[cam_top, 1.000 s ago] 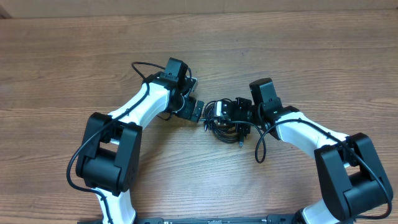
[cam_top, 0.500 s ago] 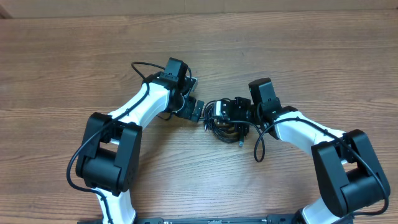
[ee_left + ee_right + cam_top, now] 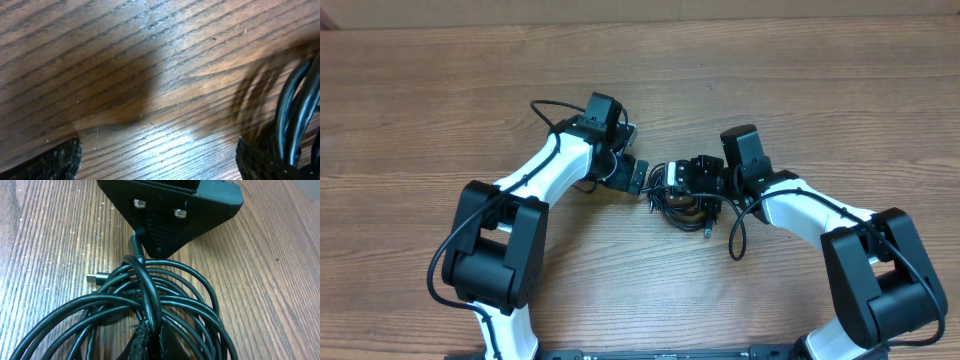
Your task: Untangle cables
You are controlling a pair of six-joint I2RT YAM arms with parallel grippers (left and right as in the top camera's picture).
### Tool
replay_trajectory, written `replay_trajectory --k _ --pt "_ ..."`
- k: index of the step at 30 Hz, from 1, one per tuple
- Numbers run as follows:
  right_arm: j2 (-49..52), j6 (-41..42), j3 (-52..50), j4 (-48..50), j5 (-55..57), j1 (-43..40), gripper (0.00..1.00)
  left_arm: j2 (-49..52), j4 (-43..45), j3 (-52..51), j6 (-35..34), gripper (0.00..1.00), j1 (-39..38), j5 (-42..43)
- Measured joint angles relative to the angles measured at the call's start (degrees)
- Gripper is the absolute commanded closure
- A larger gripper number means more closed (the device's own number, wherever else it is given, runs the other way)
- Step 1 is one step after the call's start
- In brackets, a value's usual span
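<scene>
Coiled black cables (image 3: 686,203) near centre of wooden bench (image 3: 800,90), right gripper (image 3: 147,337) pinched tight on their strands, left gripper (image 3: 634,155) spread wide beside the coil, empty

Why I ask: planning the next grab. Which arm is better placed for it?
Left, probably: the left end effector is open beside the cables, while the right end effector is shut on them.

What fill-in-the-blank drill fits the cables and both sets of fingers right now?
The right fingers are ___ on the cables.
The left fingers stand wide ___.
The cables rest on a ___ table.
Missing words: shut; open; wooden.
</scene>
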Motion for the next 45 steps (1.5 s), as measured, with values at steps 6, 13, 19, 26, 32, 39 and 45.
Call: replay_trajectory --k 6,13,19,26,32,39,45 --pt "0.0 0.0 0.0 0.3 0.4 -0.1 0.96 0.0 0.3 0.0 -3.8 0.0 -0.2 -0.5" --pt "0.0 0.0 0.0 0.4 0.4 0.0 0.96 0.0 1.0 0.0 -10.3 0.0 -3.2 -1.9" --pt "0.0 0.5 0.0 0.3 0.4 -0.1 0.96 0.0 -0.9 0.0 -10.8 0.01 -3.7 -3.6" --pt "0.0 2.8 0.0 1.6 -0.1 -1.7 0.96 -0.3 -4.8 0.1 -8.6 0.0 3.4 -0.7" --pt "0.0 4.3 0.0 2.3 -0.9 -2.7 0.96 -0.5 -5.4 0.0 -6.3 0.01 6.0 0.4" --pt "0.0 3.9 0.1 1.2 -2.1 -2.8 0.96 -0.5 -3.6 0.0 -6.1 0.0 2.2 0.4" --pt "0.0 -2.6 0.1 -4.9 -2.2 -2.8 0.96 -0.5 -3.3 0.0 -6.1 0.01 1.4 0.9"
